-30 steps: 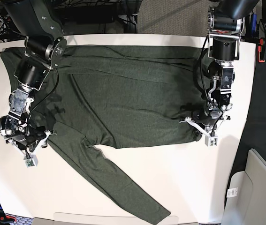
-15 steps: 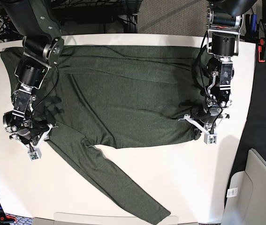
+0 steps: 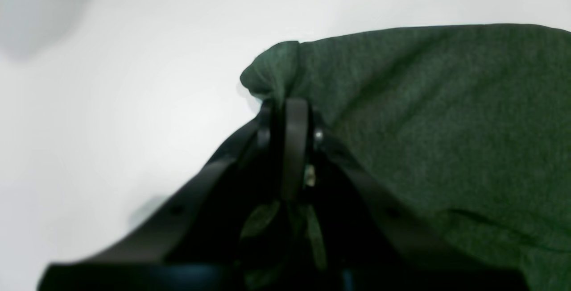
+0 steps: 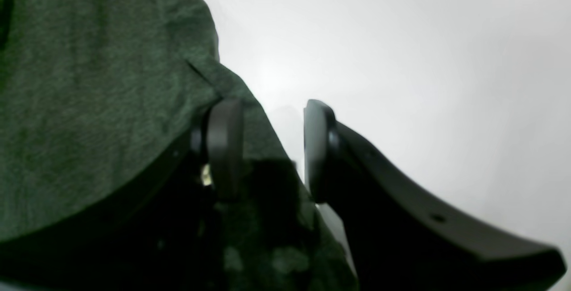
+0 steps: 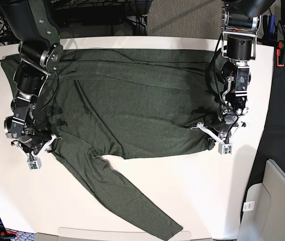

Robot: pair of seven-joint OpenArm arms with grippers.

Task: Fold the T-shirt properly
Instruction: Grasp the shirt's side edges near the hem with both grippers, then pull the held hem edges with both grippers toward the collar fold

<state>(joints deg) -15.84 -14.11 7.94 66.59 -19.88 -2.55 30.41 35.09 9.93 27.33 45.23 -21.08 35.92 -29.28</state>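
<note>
A white table fills most of the base view, and the T-shirt lies spread flat across its upper half, dark olive green, reaching nearly from the left edge to the right arm of the frame. One long sleeve runs off diagonally from the shirt's lower left toward the bottom centre of the frame, lying flat on the bare white top.

At the right of the base view the left gripper sits low at the shirt's lower right corner. From its wrist camera, the jaws are pressed together on a bunched corner of the green fabric, which pokes up just beyond the fingertips; the rest of the cloth drapes away to the right of that frame.

At the left of the base view the right gripper is down at the shirt's left edge, near where the sleeve starts. Its wrist camera shows the jaws standing apart, one finger resting on the cloth's edge and the other over bare table, with nothing pinched between them.
</note>
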